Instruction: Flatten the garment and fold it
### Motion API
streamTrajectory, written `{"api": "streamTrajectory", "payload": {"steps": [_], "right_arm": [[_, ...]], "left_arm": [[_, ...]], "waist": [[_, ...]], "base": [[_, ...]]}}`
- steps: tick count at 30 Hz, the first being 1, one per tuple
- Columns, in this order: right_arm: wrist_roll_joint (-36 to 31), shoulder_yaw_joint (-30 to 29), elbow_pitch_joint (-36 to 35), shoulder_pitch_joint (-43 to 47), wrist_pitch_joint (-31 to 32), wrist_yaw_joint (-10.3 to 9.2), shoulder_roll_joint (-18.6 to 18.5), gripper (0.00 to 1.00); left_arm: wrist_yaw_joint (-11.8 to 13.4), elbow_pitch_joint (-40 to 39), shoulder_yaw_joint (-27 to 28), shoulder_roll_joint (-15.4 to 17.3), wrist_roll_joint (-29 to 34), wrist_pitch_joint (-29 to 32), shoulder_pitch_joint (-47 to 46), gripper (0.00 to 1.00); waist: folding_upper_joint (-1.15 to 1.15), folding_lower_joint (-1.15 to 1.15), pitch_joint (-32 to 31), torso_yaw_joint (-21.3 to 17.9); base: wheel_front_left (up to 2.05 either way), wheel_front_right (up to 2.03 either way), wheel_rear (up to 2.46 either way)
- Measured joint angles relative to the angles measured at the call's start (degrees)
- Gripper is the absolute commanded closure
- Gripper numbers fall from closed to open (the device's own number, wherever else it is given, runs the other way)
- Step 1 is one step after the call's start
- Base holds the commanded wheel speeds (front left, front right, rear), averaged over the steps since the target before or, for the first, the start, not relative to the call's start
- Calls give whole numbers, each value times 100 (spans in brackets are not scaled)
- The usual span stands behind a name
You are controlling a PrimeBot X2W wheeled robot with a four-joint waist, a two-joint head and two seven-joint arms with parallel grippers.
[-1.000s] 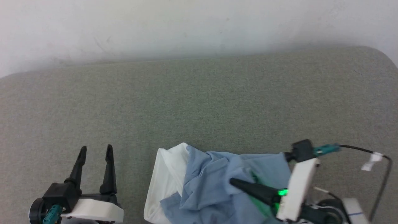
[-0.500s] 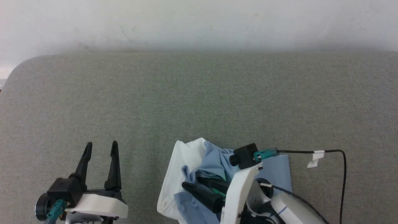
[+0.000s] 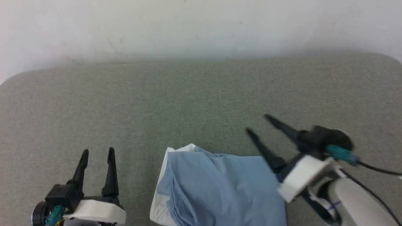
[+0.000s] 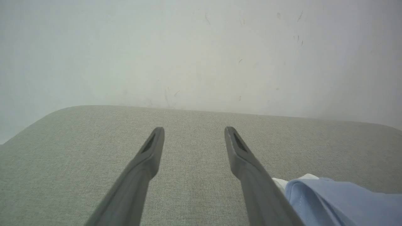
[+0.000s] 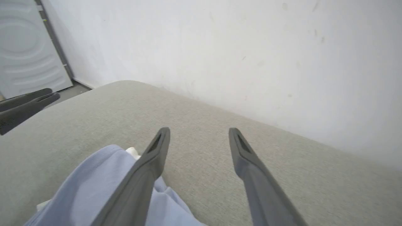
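The garment [image 3: 220, 185], a light blue shirt, lay bunched in the lower middle of the head view on the grey-green fabric surface [image 3: 188, 100], its folds running down past the bottom edge. A white part [image 3: 159, 191] of it showed along its left edge and at its upper left corner. No logo or button could be made out in these views.

The left gripper [image 3: 97, 151] sat in the lower left of the head view, well apart from the shirt, with its two dark fingers apart and nothing between them. In the left wrist view the shirt's blue fold and a bit of white showed at the lower right, just beside the right-hand finger.

The right gripper [image 3: 258, 123] stood at the right of the head view, its fingers slanting toward the upper left (somewhat blurred), spread wide and holding nothing. The base of its lower finger crossed the shirt's upper right corner in the picture; whether it touched the cloth I could not tell. In the right wrist view the shirt lay at the lower left, partly behind the left-hand finger, and bare fabric showed between the fingertips. A teal connector [image 3: 340, 153] and a black cable [image 3: 377, 169] ran off that wrist. A scuffed white wall [image 3: 201, 28] rose behind the surface.
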Motion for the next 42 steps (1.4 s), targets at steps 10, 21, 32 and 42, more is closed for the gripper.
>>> {"api": "streamTrajectory", "payload": {"steps": [10, 21, 32, 42], "right_arm": [[-1134, -3071, -1200, 1948, -570, 0, 782, 0], [82, -4030, -923, 2320, 889, -1, 1005, 0], [2810, -3899, 928, 1847, 4103, -1, 1074, 0], [3431, -3111, 1629, 1359, 4652, 0, 1317, 100]], "left_arm": [[18, 14, 68, -10, 121, 0, 113, 0], [18, 52, 93, -26, 97, 0, 133, 0], [47, 55, -27, -89, -77, 0, 135, 0], [98, 64, -147, -97, -167, 0, 134, 0]], "waist": [[0, -1, -146, -257], [0, 0, -193, -271], [0, 0, -255, 159], [0, 0, -233, 534]], "base": [[0, 0, 0], [0, 0, 0], [0, 0, 0], [0, 0, 0]]}}
